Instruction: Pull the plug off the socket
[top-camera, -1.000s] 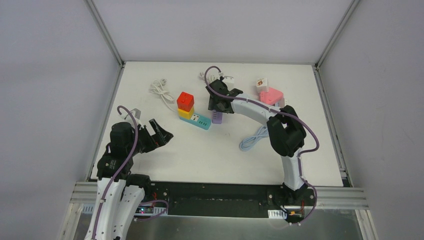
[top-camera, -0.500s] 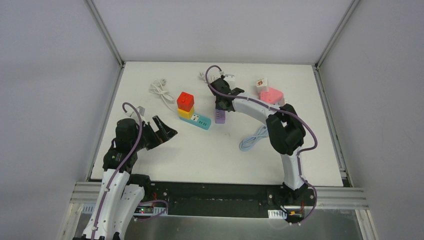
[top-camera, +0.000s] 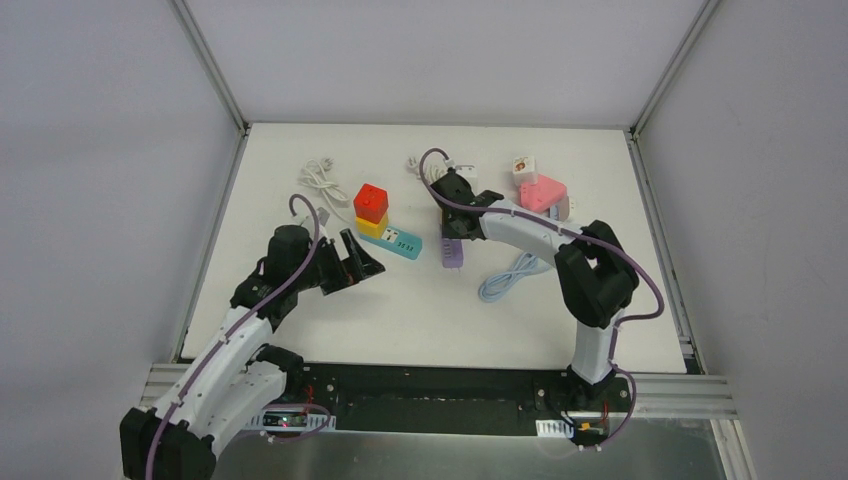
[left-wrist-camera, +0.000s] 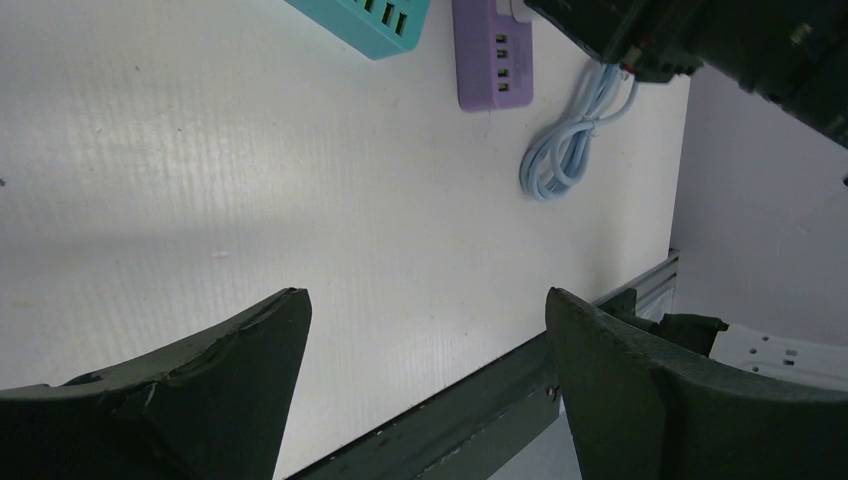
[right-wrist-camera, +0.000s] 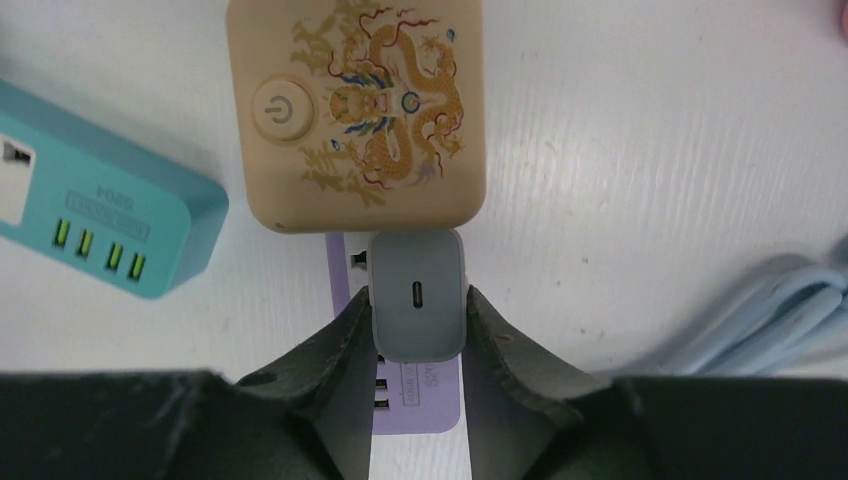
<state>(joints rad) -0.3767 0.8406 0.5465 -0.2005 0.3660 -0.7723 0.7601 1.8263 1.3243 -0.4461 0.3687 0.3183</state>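
Your right claw (right-wrist-camera: 417, 305) pinches the grey-white square plug (right-wrist-camera: 417, 268) on the purple plastic socket strip (right-wrist-camera: 420, 400); your left claw (left-wrist-camera: 425, 300), at its nine o'clock, gapes empty; next, pull straight off.

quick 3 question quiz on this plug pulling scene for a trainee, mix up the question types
1. True or false: the left gripper holds something.
2. The right gripper is: A) open, B) shut on nothing, C) shut on the grey plug.
3. Fill in: the grey plug sits in the ___ strip.

Key
1. False. Its jaws are open with only bare table between them.
2. C. Both fingers press the plug's sides.
3. Purple. The purple strip shows beneath the plug in the right wrist view.
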